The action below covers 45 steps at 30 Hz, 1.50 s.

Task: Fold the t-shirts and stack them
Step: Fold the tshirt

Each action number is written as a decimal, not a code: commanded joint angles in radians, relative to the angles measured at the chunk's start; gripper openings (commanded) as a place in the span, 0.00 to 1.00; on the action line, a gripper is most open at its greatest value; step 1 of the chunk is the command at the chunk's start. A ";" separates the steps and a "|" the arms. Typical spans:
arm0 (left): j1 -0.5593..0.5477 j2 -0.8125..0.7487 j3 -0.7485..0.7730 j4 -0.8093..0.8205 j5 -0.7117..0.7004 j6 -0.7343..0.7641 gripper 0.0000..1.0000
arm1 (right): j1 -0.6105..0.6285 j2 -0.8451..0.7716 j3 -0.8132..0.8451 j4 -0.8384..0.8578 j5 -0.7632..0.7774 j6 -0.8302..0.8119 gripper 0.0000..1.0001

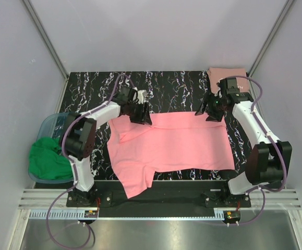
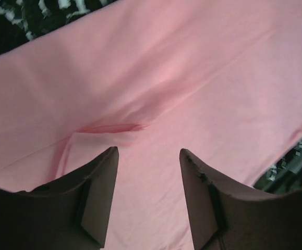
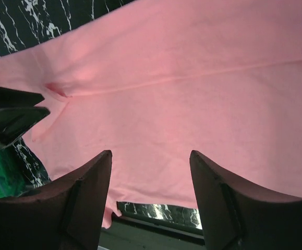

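Toward the table's [image 1: 171, 86] far edge, left gripper [image 1: 141, 115] and right gripper [image 1: 211, 112] hang open, empty, over the pink t-shirt [image 1: 177, 146]; unequal grasps could skew the fold

A bright pink cloth t-shirt [image 1: 171, 143] lies spread flat on the black, white-veined table [image 1: 177, 88], with one sleeve reaching toward the near edge. The left pincer [image 1: 142, 115] stands over its far left corner and the right pincer [image 1: 209, 112] over its far right corner. A folded dull salmon cloth t-shirt [image 1: 221, 73] sits at the table's far right corner. Left of the table, a clear blue plastic bin [image 1: 49, 125] holds crumpled green cloth [image 1: 46, 159].
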 commanded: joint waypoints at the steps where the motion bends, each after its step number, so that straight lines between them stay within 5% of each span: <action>1: -0.013 0.029 0.072 -0.053 -0.158 0.017 0.53 | -0.010 -0.100 -0.054 -0.034 -0.024 -0.020 0.69; 12: -0.058 -0.031 -0.017 -0.007 -0.387 -0.067 0.48 | -0.010 -0.209 -0.166 -0.028 -0.010 -0.032 0.69; 45: -0.058 0.103 0.100 -0.031 -0.370 -0.015 0.37 | -0.010 -0.198 -0.217 -0.014 -0.025 -0.052 0.69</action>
